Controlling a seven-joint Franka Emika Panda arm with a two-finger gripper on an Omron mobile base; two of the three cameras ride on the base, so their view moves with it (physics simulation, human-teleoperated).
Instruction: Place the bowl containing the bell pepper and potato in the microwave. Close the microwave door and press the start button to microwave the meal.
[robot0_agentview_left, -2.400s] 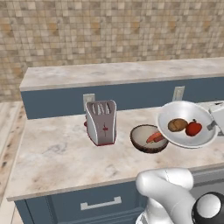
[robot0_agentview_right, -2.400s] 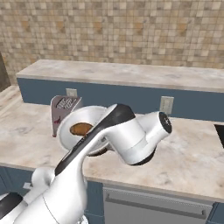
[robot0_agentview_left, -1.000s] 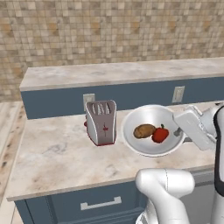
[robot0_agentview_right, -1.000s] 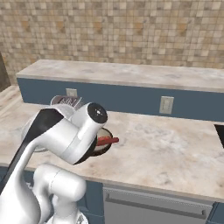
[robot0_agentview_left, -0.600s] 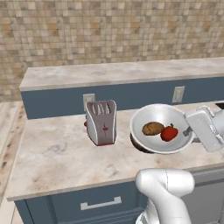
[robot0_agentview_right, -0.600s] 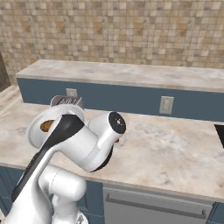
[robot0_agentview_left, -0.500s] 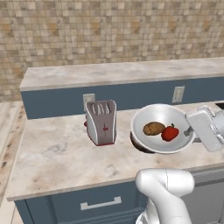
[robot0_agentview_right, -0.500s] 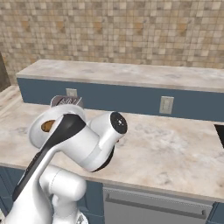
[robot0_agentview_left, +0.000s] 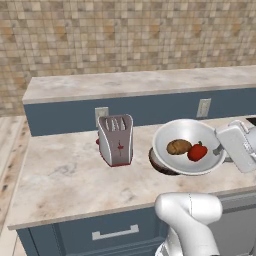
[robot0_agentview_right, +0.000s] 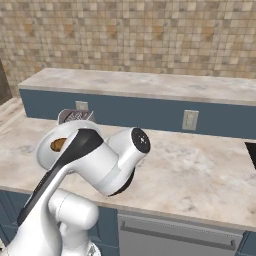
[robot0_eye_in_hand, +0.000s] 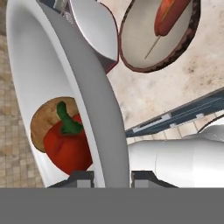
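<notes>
Barely shifted since a moment before, jaws stayed clamped on the bowl (robot0_agentview_left: 186, 150) rim, bell pepper (robot0_agentview_left: 197, 151) and potato (robot0_agentview_left: 178, 146) inside, held above the marble worktop (robot0_agentview_left: 65, 175) beside toaster (robot0_agentview_left: 115, 139); tan tiled wall (robot0_agentview_left: 125, 35) behind.

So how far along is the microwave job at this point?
Done: the tool has clamped the rim of the bowl, lifted above the counter with the potato and bell pepper inside. In hand: carrying it, above the brown bowl. Left: placing it in the microwave, closing the door, pressing start.
</notes>
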